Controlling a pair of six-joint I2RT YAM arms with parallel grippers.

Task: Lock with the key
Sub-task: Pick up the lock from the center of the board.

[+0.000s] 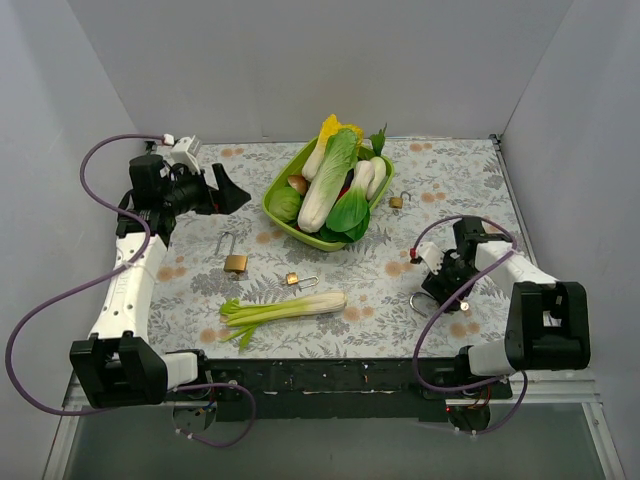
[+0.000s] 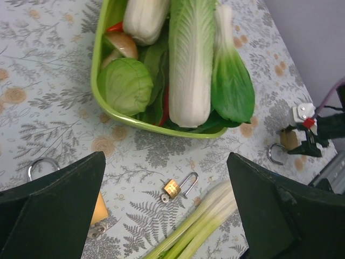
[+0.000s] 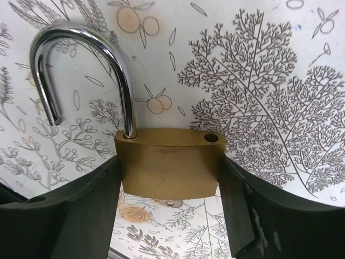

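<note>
In the right wrist view a brass padlock [image 3: 170, 164] lies on the flowered cloth with its steel shackle [image 3: 81, 65] swung open. My right gripper [image 3: 170, 181] has its black fingers [image 3: 91, 216] pressed against both sides of the lock's body. A silver key head [image 3: 171, 203] pokes out below the body. From above, the right gripper [image 1: 443, 283] sits at the table's right, with the shackle [image 1: 415, 300] showing beside it. My left gripper [image 1: 228, 190] hangs open at the back left, holding nothing. A small padlock [image 2: 172, 187] with its own key [image 2: 164, 198] lies between its fingers' view.
A green basket [image 1: 275, 212] of vegetables stands at the back middle. A leek [image 1: 285, 308] lies near the front edge. A larger open padlock [image 1: 236, 262] lies left of centre and another small one [image 1: 397, 201] right of the basket. Grey walls close in three sides.
</note>
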